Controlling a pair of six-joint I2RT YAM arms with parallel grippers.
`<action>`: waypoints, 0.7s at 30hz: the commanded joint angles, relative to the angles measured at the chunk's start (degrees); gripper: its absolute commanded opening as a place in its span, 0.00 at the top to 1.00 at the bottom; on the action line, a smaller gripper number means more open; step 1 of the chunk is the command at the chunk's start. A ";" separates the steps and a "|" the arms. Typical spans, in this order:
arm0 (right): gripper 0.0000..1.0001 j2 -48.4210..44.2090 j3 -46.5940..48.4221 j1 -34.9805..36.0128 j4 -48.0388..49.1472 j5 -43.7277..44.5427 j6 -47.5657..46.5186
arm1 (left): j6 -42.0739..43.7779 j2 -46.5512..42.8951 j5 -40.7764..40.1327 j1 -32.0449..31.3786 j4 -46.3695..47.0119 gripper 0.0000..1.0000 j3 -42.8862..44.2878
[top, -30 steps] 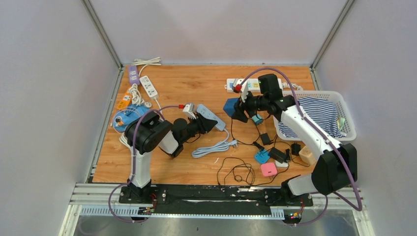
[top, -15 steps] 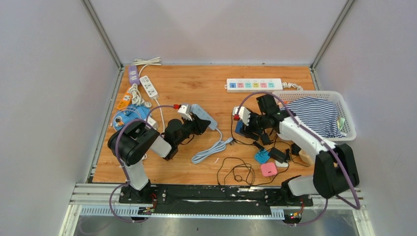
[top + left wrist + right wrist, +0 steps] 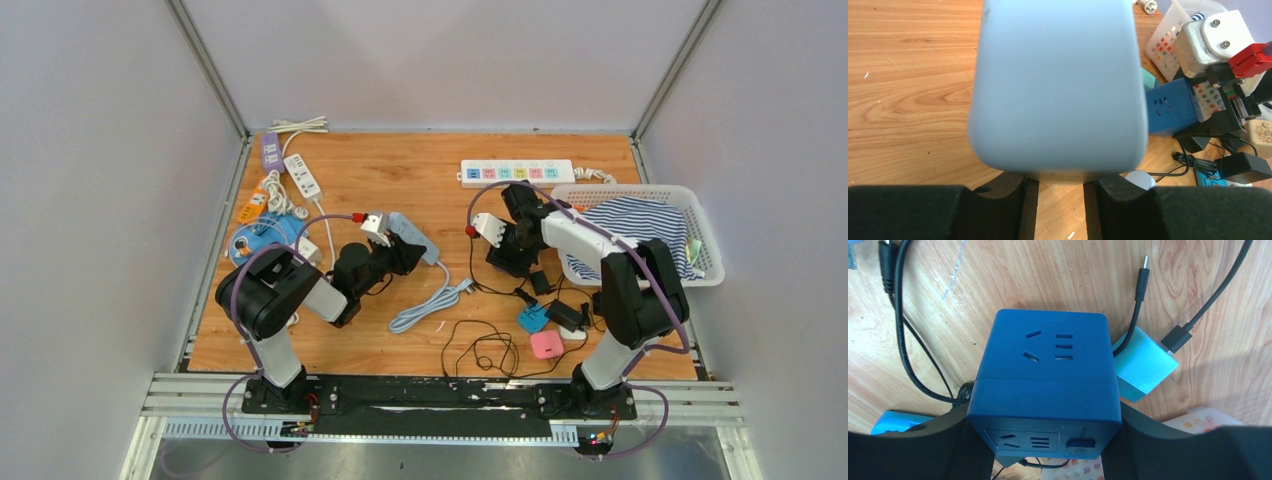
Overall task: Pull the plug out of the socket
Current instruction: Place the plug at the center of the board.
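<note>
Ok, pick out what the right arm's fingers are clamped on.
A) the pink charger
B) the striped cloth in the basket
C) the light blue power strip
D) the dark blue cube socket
D: in the right wrist view, the dark blue cube socket sits wedged between the right arm's fingers, which press on both of its sides.

Wooden table [image 3: 400, 170] with white power strip [image 3: 517, 172], basket [image 3: 650, 190], loose black cables [image 3: 487, 349], perhaps a pink charger [image 3: 546, 345].

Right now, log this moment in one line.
left gripper shut on light blue power strip | right gripper shut on dark blue cube socket
</note>
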 commanded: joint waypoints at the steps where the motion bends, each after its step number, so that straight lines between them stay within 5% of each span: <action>1: 0.40 -0.73 0.69 0.33 -2.82 5.36 0.92 | 2.94 -1.11 -2.01 0.62 0.34 1.00 -1.22; 7: 0.18 -4.13 1.36 -0.56 -3.50 2.09 2.59 | 2.59 -0.84 -1.96 0.86 0.60 1.00 -1.15; 21: 0.17 -18.24 0.47 -3.00 -4.28 -15.49 3.06 | 1.37 -2.28 -1.53 1.73 -6.96 1.00 2.27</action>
